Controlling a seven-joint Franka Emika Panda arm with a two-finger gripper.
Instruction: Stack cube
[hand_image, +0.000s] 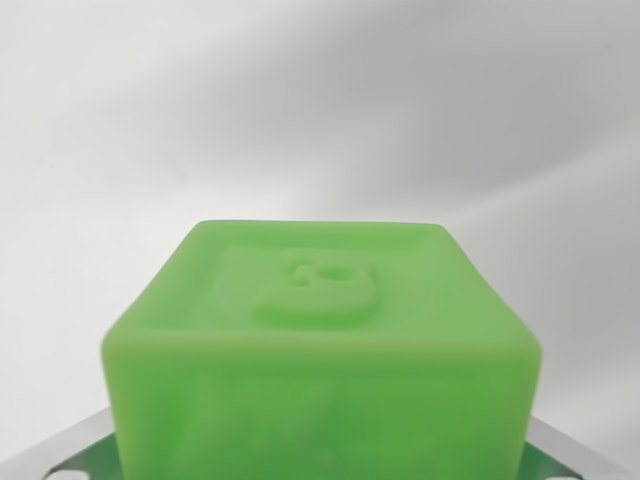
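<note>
1. At the bottom edge, either side of the green cube, metallic gripper parts show at the corners; whether the jaws clamp the cube cannot be told.
2. Green cube: fills the lower centre, close to the camera, a raised emblem on its recessed upper face.
3. Beyond the cube: a plain white surface, blurred.

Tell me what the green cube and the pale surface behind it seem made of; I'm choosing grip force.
The green cube looks like soft, slightly see-through plastic or rubber with a matte finish: its edges are rounded, light glows through its front, and a raised figure is moulded into its top. The pale surface looks smooth and matte, with soft shadows and no grain; its material is unclear.
</note>
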